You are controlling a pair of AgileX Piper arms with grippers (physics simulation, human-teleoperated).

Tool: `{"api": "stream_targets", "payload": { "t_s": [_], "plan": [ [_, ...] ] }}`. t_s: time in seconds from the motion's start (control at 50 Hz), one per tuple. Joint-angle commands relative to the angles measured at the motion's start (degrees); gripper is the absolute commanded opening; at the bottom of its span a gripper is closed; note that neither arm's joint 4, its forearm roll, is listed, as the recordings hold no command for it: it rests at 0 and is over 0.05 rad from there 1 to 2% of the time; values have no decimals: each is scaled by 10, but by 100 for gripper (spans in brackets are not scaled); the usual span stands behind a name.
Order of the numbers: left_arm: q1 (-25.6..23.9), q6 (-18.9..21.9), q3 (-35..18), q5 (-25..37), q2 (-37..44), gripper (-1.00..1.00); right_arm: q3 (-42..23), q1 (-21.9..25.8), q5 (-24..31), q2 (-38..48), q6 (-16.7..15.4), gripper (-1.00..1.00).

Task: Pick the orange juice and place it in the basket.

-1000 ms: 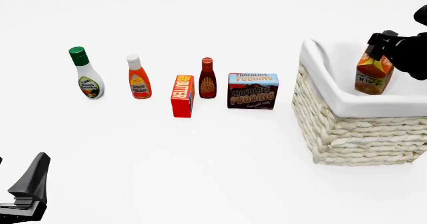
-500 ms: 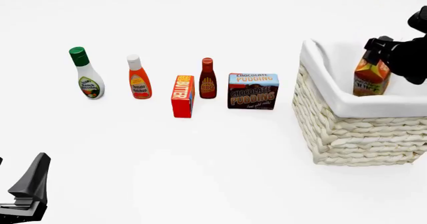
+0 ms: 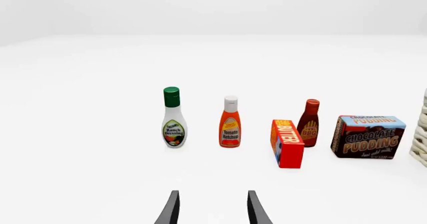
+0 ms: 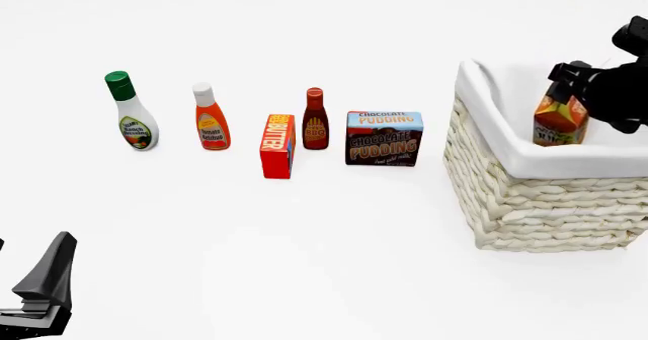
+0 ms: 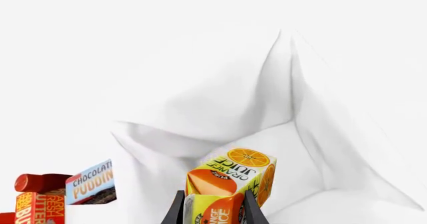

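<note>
Right gripper [image 4: 563, 82] is clamped on the gabled top of the juice [image 4: 560, 121], which hangs inside the basket [image 4: 506, 146], its lower half hidden behind the cloth-lined near rim; whether it touches the bottom cannot be told. A small stiff carton like this is probably light, with smooth printed faces that could slip, so the flat sides just under the gable look the safest hold. Its long axis runs near vertical, gable up, leaning slightly. In the right wrist view the fingers [image 5: 175, 209] straddle the carton top. Left of the basket, pudding [image 4: 384, 138] and butter [image 4: 276, 146] stand on the table. Left gripper [image 3: 211, 211] rests apart, jaws spread and empty.
</note>
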Motion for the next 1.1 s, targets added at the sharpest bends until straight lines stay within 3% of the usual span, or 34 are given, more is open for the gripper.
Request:
{"api": "stream_targets", "payload": {
  "t_s": [0.02,0.56,0.58,1.1],
  "plan": [
    [0,0,0,0,0,100,-6,3,6,5,15,-100],
    [0,0,0,0,0,100,-2,-2,17,17,37,-100],
    [0,0,0,0,0,100,-3,-3,17,17,36,100],
    [0,0,0,0,0,100,8,6,-9,-3,43,100]
  ]
}}
